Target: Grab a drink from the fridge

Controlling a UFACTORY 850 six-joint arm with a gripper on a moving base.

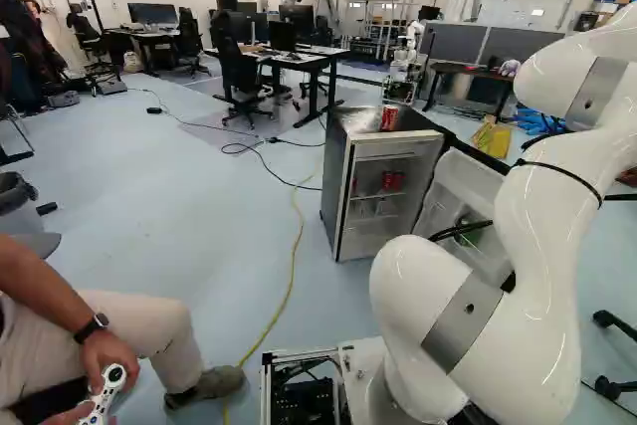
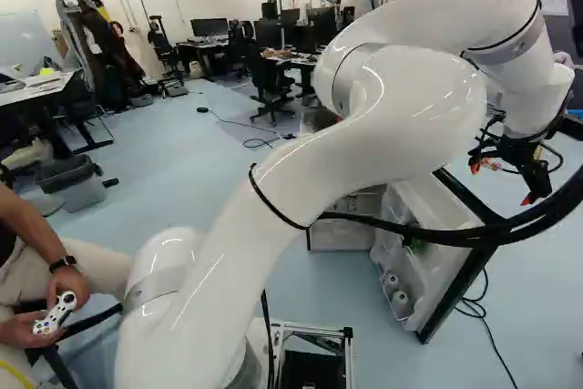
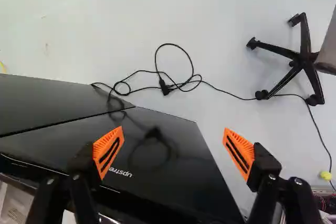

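Gripper (image 2: 502, 181) wide open here, fingers well apart — black fridge door (image 3: 173, 166) swung open below it, cable (image 3: 166, 88) on the floor ahead, chair base (image 3: 303, 59) ahead & off to one side. Drinks? Red cans (image 1: 393, 181) in the fridge (image 1: 335, 181), across the door from the gripper — plus a red can (image 1: 389, 118) on top, also well apart from it.

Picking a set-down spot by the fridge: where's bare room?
Floor between the bin and yellow cable, beyond the person's knee; a narrower strip between that cable and the fridge. Crowded: fridge top, with red can and clear plastic; the shelf with red cans; floor around the tangled cable and chair base.
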